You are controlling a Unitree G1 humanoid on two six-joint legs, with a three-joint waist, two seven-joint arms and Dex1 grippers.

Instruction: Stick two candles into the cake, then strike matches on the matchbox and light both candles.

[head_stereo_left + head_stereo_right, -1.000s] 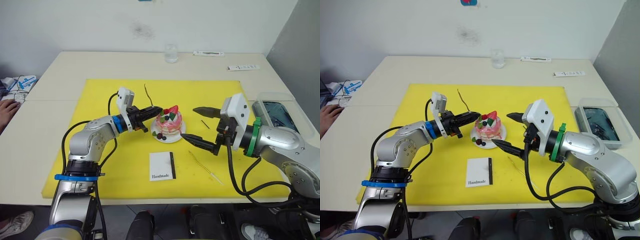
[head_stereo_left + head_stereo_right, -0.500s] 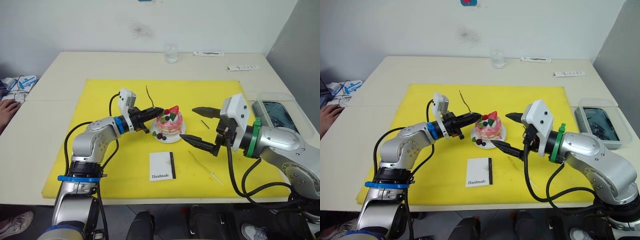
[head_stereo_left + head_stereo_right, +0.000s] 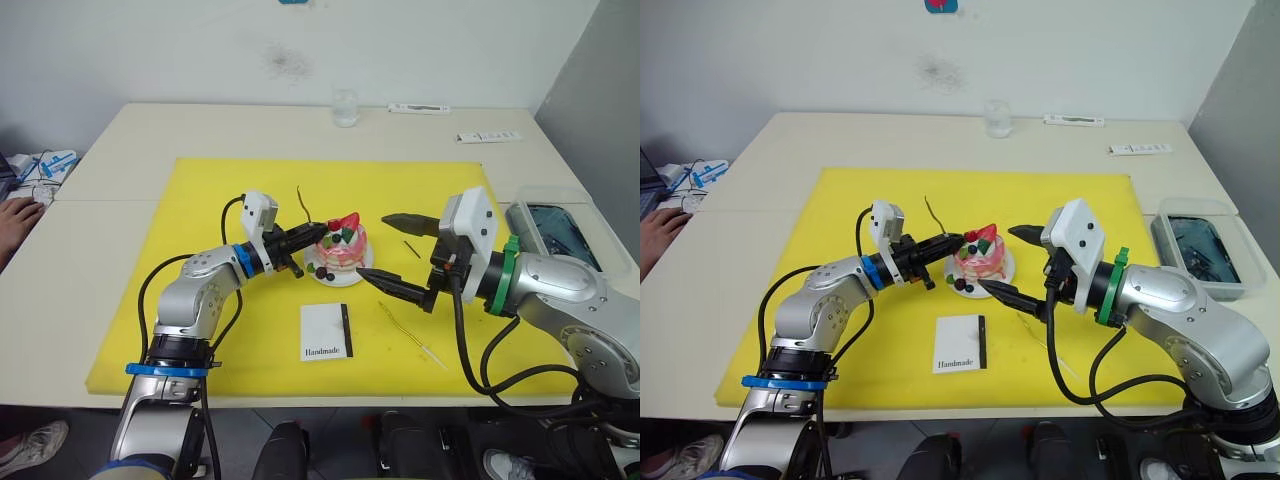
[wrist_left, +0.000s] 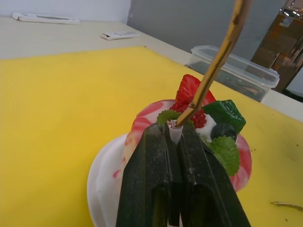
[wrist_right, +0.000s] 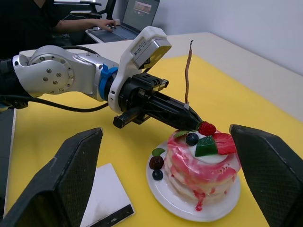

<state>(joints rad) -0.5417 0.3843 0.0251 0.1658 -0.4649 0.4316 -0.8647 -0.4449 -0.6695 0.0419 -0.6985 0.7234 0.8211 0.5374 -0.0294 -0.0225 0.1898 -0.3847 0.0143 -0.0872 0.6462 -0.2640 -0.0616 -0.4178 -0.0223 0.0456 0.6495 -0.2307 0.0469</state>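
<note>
Yellow mat (image 3: pixel 200 330): left fingers (image 4: pixel 173 124) pinch wavy golden candle (image 5: pixel 188 75) at cake (image 5: pixel 203 161); right fingers (image 3: pixel 394 252) wide.

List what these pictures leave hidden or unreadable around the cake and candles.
- Whether the candle base already enters the cake: the left gripper hides it in the left wrist view.
- The matches: just one thin dark stick beside the plate, too small to confirm.
- The second candle on the mat: its tips are too thin to make out.
- The bin contents: blurred by its lid.
</note>
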